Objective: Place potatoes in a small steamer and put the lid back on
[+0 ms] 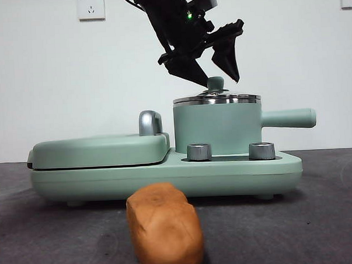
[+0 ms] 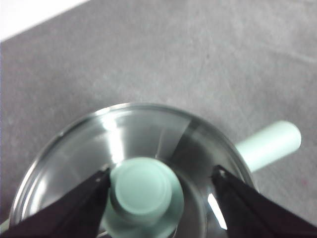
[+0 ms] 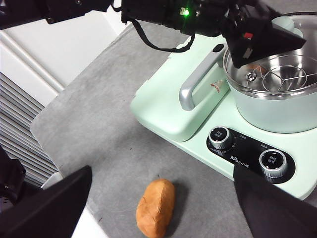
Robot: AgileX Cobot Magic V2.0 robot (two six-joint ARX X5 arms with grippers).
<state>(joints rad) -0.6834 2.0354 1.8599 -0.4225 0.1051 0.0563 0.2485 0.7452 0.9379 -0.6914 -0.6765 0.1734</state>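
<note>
The orange-brown potato [image 1: 165, 226] [image 3: 156, 207] lies on the grey table in front of the cooker. On the cooker's right half stands the mint-green small steamer [image 1: 217, 127] [image 3: 277, 109], and the glass lid [image 1: 216, 98] [image 2: 138, 134] rests on its steel rim. My left gripper [image 1: 220, 82] [image 2: 162, 171] hangs just above the lid, open, one jaw on each side of the green knob [image 1: 215, 82] [image 2: 143, 191]. High over the table's front, my right gripper [image 3: 163, 171] is open and holds nothing.
The steamer's straight handle [image 1: 289, 118] [image 2: 270, 144] sticks out to the right. The flat lidded grill section [image 1: 101, 150] [image 3: 183, 104] with a steel handle [image 1: 150, 122] fills the cooker's left half. Two dials [image 1: 199, 152] [image 1: 261, 150] face the front.
</note>
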